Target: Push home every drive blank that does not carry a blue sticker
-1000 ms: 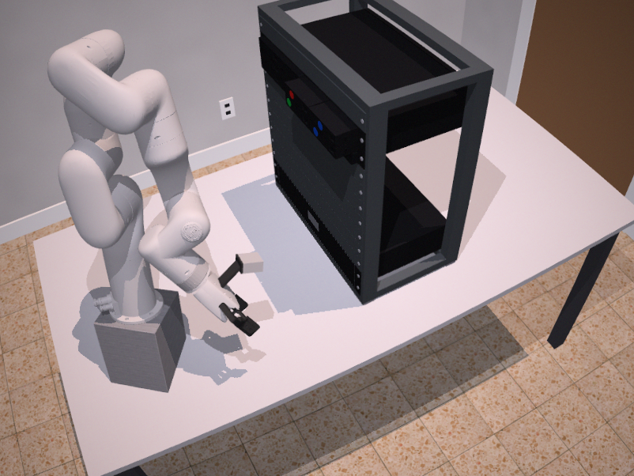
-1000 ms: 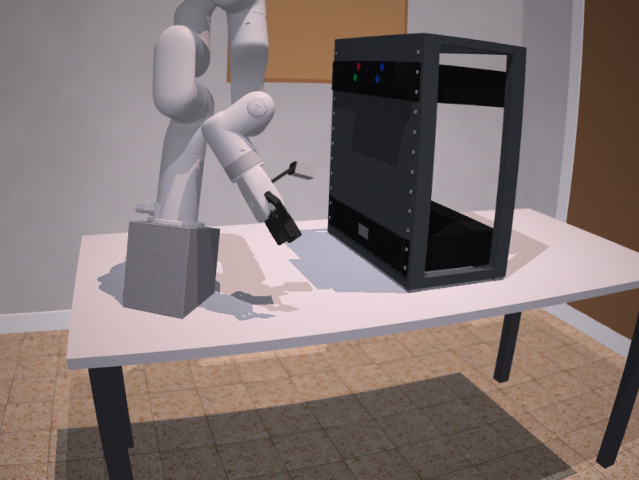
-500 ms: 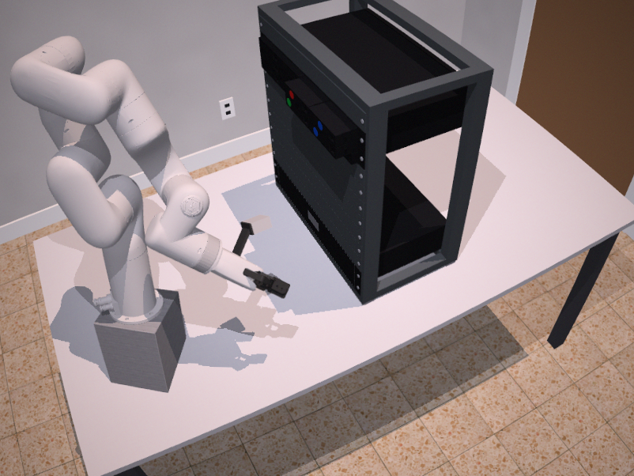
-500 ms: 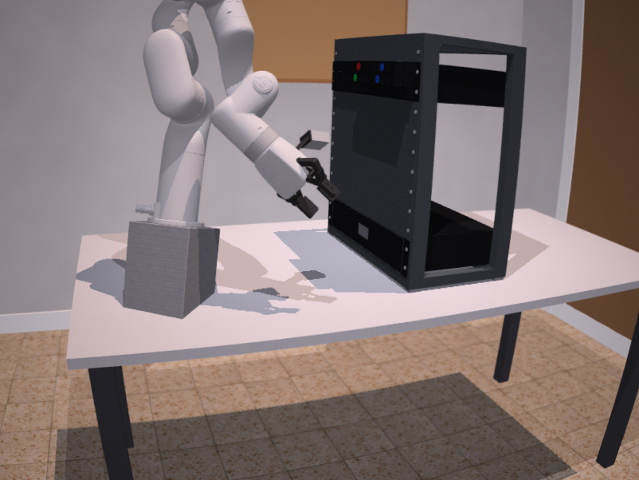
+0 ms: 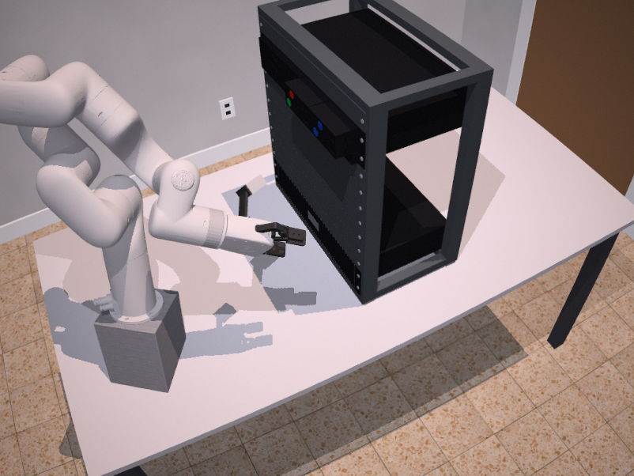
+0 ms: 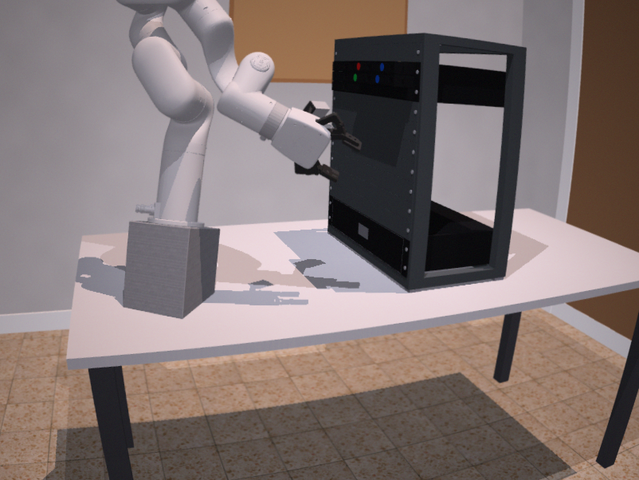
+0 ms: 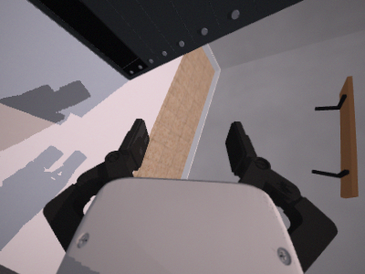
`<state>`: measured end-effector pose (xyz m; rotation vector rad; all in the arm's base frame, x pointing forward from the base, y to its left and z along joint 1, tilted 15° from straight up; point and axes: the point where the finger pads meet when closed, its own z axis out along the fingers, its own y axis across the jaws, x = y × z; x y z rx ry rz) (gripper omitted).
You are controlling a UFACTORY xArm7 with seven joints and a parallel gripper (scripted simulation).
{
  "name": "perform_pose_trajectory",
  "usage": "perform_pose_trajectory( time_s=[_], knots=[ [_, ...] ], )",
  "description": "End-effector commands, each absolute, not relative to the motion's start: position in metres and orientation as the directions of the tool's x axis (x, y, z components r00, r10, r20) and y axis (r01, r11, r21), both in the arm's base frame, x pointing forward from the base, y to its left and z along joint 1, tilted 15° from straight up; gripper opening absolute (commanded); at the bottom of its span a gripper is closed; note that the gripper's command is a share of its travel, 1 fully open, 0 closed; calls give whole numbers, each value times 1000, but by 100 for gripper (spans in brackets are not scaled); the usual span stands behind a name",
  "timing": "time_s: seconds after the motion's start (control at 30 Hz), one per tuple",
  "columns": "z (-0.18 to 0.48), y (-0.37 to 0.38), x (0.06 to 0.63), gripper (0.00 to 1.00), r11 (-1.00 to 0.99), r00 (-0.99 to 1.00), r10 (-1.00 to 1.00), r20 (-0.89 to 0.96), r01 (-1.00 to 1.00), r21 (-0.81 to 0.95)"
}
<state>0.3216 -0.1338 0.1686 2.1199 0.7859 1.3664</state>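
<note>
The dark rack (image 5: 368, 143) stands on the white table; it also shows in the exterior view (image 6: 413, 155). The storage chassis sits near the top of its front. Four blanks stand out of it: red sticker (image 5: 291, 94) (image 6: 358, 66), green sticker (image 5: 288, 103) (image 6: 354, 77), and two blue stickers (image 5: 319, 124) (image 5: 315, 132) (image 6: 381, 67) (image 6: 377, 79). My gripper (image 5: 289, 240) (image 6: 344, 155) is open and empty. It hovers in front of the rack's front panel, well below the stickers. In the wrist view the open fingers frame the floor and wall, with the rack's lower edge (image 7: 151, 41) above.
A second black unit (image 6: 369, 234) fills the rack's bottom. My grey base block (image 5: 141, 343) stands at the table's left. The rack's front posts carry rows of screws (image 5: 360, 194). A wall outlet (image 5: 227, 107) is behind.
</note>
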Motion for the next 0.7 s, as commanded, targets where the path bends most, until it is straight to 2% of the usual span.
perform_pose_trajectory(
  time_s=[0.0,0.67],
  knots=[
    [213,-127,326,100,-615,217,786,579,174,769],
    [312,-110,330,100,-343,-23,939,343,-14,939]
  ],
)
